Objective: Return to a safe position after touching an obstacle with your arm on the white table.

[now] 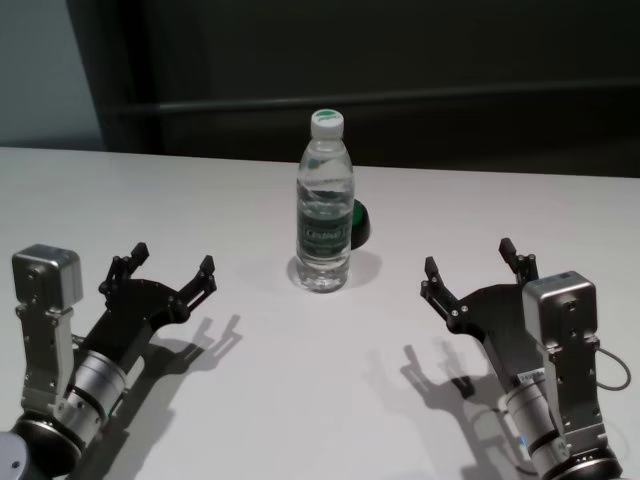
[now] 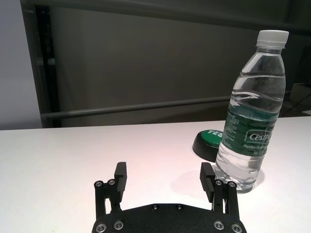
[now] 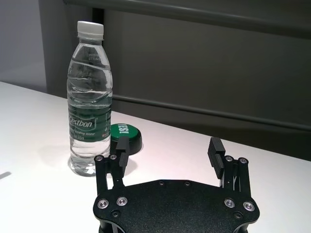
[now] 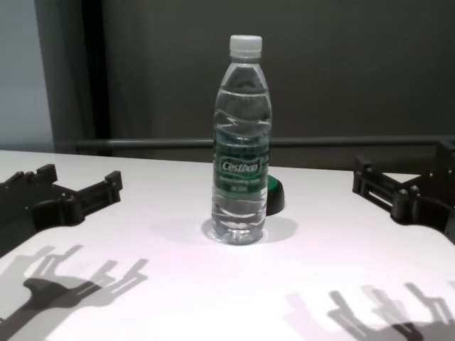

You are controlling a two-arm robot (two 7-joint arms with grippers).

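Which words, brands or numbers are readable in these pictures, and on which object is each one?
"Cestbon": on the green label of the water bottle.
Small print under the brand: too small to read.
White letters on the green-topped low object behind the bottle: not clearly readable.

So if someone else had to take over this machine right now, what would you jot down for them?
Left gripper: open, empty, low over the white table on the robot's left, apart from the bottle.
Right gripper: open, empty, on the right side, likewise apart.
Cestbon water bottle: upright, cap on, mid-table between the arms. A small green-and-black object sits just behind it.
Done: cannot tell whether the bottle was touched; it stands undisturbed.
Left: if contact has been made, both arms look drawn back already; otherwise one arm must touch the bottle, then retreat.
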